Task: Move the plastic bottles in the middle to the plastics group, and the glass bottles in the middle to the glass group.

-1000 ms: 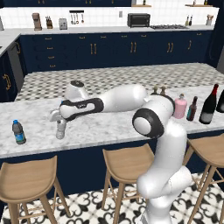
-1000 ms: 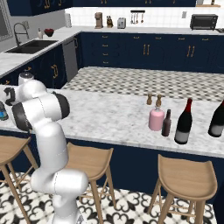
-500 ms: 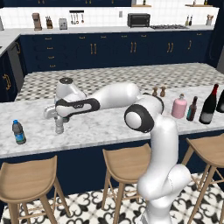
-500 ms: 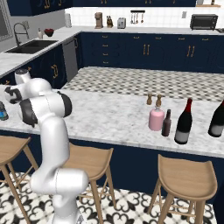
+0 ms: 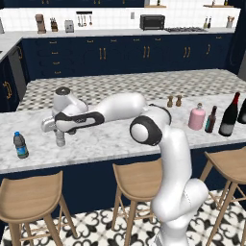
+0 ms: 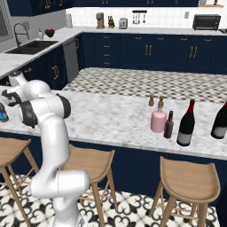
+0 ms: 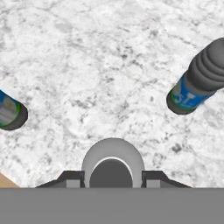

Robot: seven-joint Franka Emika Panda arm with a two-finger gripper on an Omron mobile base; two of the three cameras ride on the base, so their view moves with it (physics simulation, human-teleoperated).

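Marble surface (image 5: pixel 110 144) runs across the kitchen island, grey-white and veined. At its far left, in the left base view, a small dark-tinted water bottle with a blue cap and blue label (image 5: pixel 19 145) stands upright near the front edge. Just to its right the white arm reaches low, and its claw (image 5: pixel 60 139) is closed around a small slim clear-greyish water bottle with a white cap (image 5: pixel 60 140). That bottle is upright, long axis vertical, cap pointing up into the claw; whether its base touches the marble I cannot tell. In the hand view the bottle (image 7: pixel 112 164) is seen end-on from above, a pale round shape between the two dark fingertips (image 7: pixel 70 179), with one blue-labelled bottle (image 7: pixel 199 78) near it on one side and another (image 7: pixel 11 113) at the opposite edge, both standing on the marble apart from it.

Further right, near the island's middle, two small wooden shakers (image 5: pixel 174 101) stand side by side. Beyond them a squat pink bottle with a narrow stoppered neck (image 5: pixel 196 116) is upright, with a small slim dark brown bottle (image 5: pixel 210 120) just beside it. Rightmost stand two tall dark wine bottles with red-foil necks (image 5: pixel 229 115), upright, the second cut by the frame edge.
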